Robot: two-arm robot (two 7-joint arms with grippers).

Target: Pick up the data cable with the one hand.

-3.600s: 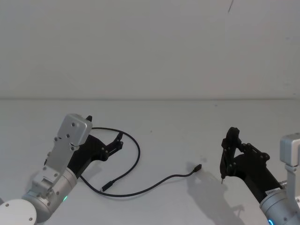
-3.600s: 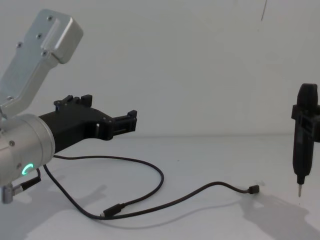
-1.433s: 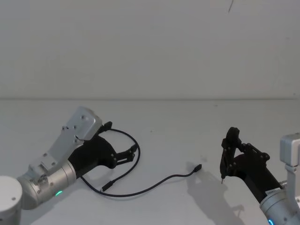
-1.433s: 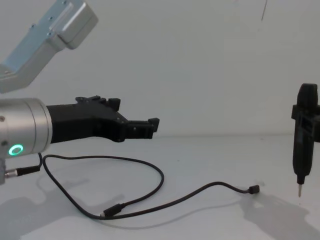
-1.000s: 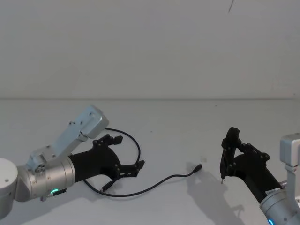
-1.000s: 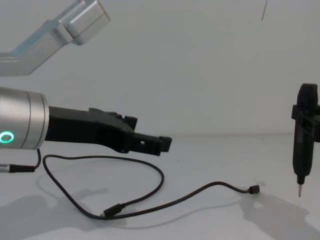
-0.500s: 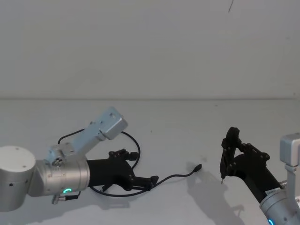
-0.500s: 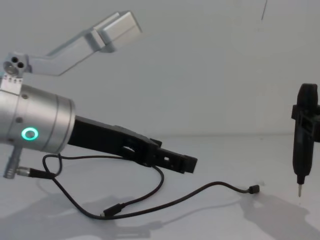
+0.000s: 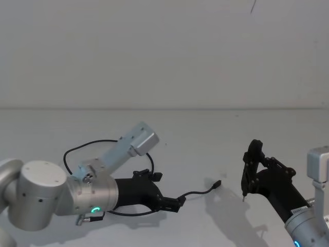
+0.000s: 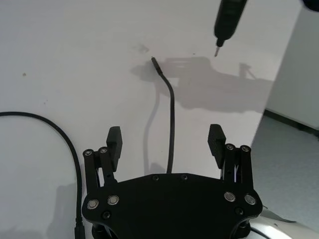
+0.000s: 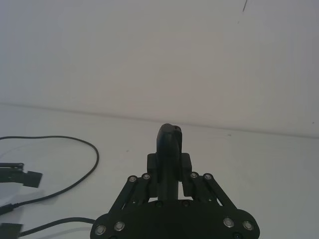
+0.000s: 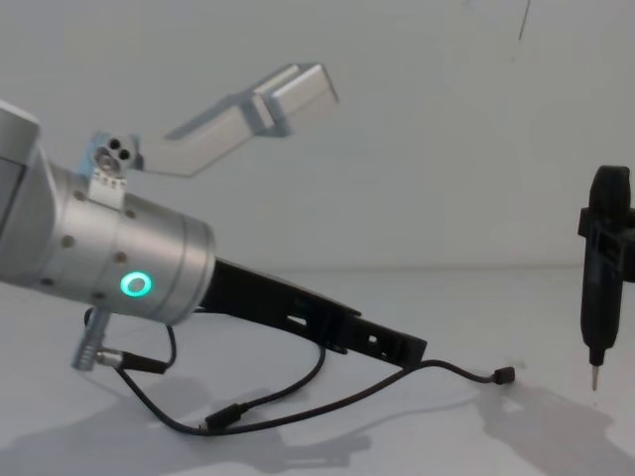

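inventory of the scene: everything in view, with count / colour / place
cable: 1, black, lying on the table, looped on the left, its free plug pointing toward the tool
tool: 1, black pen shape with a metal tip, upright on the right, tip just above the table
table: 1, white, under everything
wall: 1, white, behind the table
wrist wire: 1, short, black with a silver plug, at the left arm's wrist
left gripper: 1, black, open, low over the cable's straight stretch, which runs between its fingers
right gripper: 1, black, on the right, shut on the tool
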